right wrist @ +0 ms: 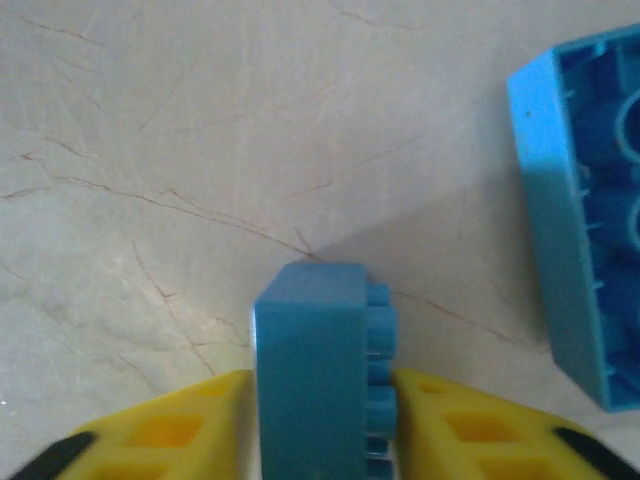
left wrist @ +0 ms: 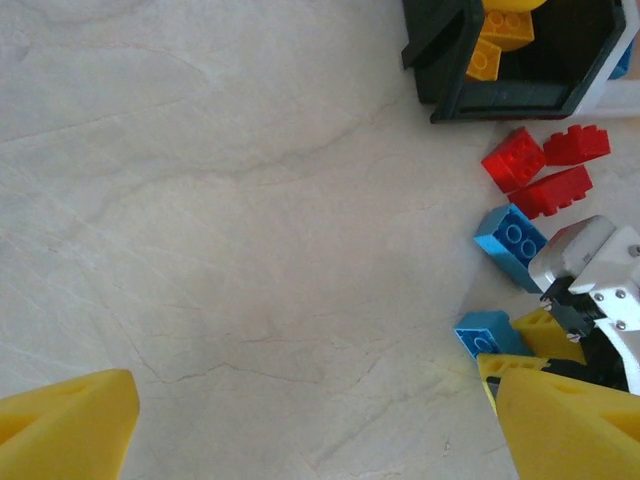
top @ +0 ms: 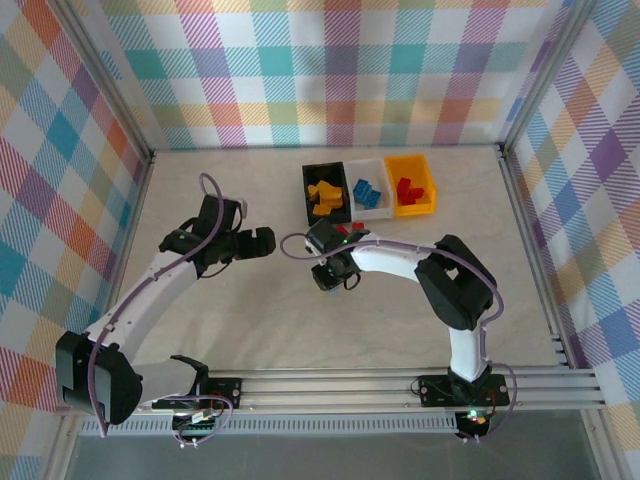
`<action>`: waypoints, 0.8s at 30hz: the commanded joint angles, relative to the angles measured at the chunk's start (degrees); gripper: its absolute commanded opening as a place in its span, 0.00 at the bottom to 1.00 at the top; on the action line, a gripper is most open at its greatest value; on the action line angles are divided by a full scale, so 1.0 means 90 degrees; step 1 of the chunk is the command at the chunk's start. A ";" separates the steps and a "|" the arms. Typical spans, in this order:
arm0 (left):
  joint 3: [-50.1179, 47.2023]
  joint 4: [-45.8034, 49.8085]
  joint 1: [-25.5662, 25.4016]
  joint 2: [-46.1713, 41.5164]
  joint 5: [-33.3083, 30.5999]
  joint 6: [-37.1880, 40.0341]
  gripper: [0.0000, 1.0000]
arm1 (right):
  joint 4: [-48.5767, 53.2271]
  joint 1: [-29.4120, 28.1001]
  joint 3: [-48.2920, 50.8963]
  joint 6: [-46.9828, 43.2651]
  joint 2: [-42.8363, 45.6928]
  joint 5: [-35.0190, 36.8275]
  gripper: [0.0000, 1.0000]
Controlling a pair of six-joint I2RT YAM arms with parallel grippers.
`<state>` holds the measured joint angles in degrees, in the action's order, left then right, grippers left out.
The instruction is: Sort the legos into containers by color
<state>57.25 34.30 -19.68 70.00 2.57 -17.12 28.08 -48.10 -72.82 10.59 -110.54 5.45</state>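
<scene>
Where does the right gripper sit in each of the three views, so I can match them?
Top external: right gripper at centre, just below the black bin.
Left wrist: at the right edge, low, below the black bin.
Right wrist: bottom centre, yellow fingers shut on a blue brick.
Shared landmark: that blue brick in both wrist views; the black bin links the first two.

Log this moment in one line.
left gripper: open, empty | right gripper: shut on blue lego | white bin: blue legos inside

Three bins [top: 415,209], perhaps five bricks [left wrist: 513,158] outside them.
</scene>
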 commanded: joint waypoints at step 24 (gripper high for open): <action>-0.0103 -0.1496 -0.1662 0.1763 0.0116 -0.0792 0.91 | 0.0556 0.2480 -0.3371 -0.0264 -0.0621 0.0547 0.26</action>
<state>53.43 24.86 -32.25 82.04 3.97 -22.22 30.35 -26.13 -99.07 9.50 -109.73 10.07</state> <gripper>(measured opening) 0.915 0.261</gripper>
